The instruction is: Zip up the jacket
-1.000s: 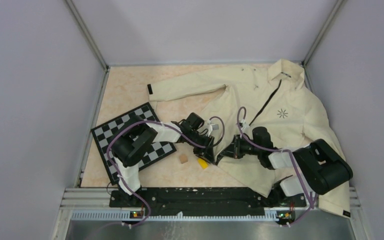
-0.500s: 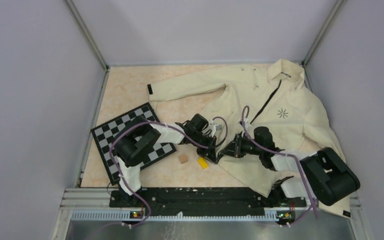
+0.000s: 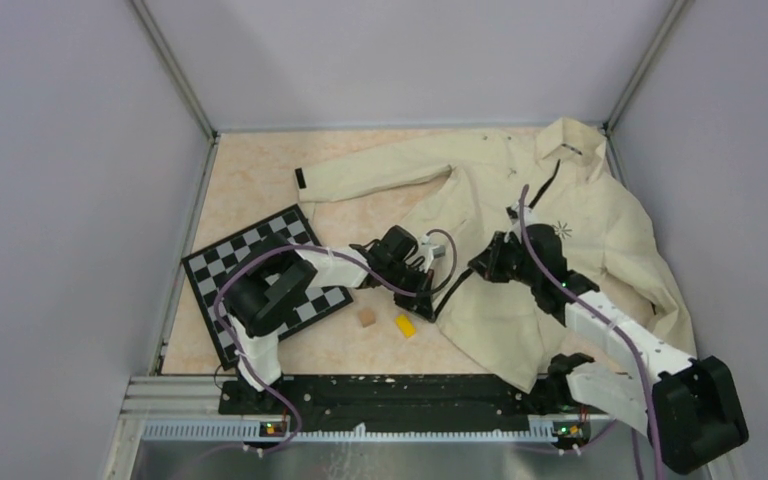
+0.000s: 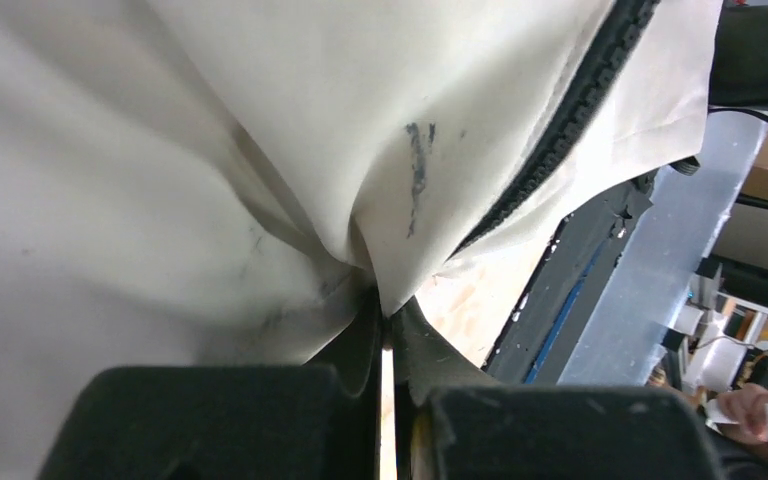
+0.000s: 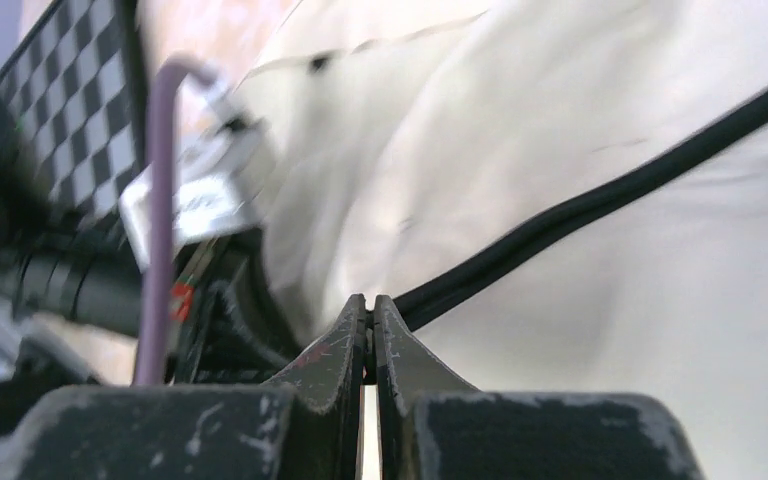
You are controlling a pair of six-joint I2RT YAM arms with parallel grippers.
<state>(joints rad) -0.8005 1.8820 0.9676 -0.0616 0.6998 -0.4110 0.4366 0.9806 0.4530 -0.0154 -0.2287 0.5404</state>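
Note:
The cream jacket [image 3: 480, 190] lies spread at the back right, with its black starburst logo [image 3: 563, 228] and its collar at the far end. Its dark zipper [image 3: 550, 180] shows open near the collar. My left gripper [image 3: 428, 300] is shut on the jacket's fabric [image 4: 260, 180] at the bottom hem, beside the zipper teeth [image 4: 570, 120]. My right gripper [image 3: 480, 268] sits over the jacket's front, above the hem. In the right wrist view it [image 5: 368, 335] is shut on a small dark piece at the lower end of the black zipper line [image 5: 610, 195], which looks like the zipper pull.
A black-and-white checkerboard [image 3: 260, 275] lies at the left under the left arm. A small tan block [image 3: 366, 317] and a yellow block [image 3: 404, 325] lie just near of the left gripper. Grey walls close the table on three sides.
My right gripper has moved away from the hem and up along the zipper toward the chest, the arm stretching out. My left gripper has stayed at the hem.

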